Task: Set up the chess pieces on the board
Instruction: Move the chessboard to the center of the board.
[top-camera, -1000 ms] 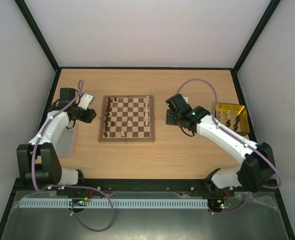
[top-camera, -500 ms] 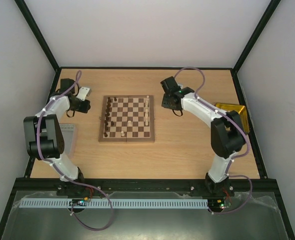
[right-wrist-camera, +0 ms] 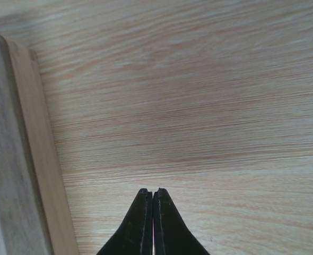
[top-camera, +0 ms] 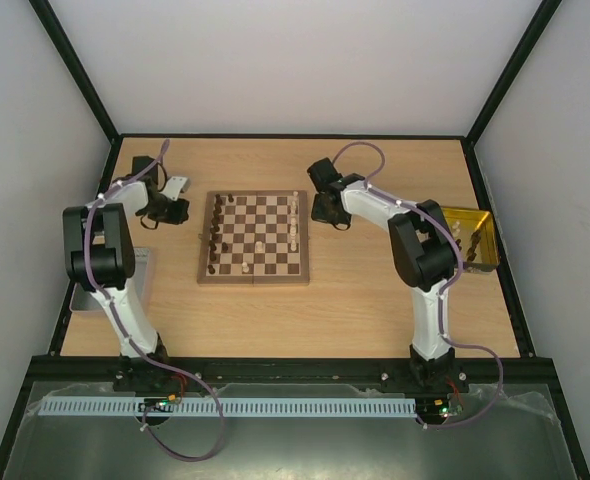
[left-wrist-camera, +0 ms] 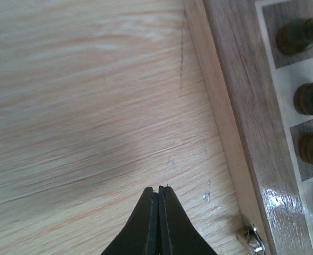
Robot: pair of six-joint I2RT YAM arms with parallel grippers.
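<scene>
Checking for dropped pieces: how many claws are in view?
2. The left claw, shut empty, is just left of the board; the right claw, shut empty, just right of it.

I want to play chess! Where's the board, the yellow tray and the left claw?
board (top-camera: 275,278), top view, between the claws.
yellow tray (top-camera: 475,215), top view, right wall.
left claw (left-wrist-camera: 158,189), left wrist view, between its closed fingertips.

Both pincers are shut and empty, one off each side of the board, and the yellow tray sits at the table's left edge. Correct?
No: the top external view shows the yellow tray at the right edge of the table, not the left. The rest stands.
</scene>
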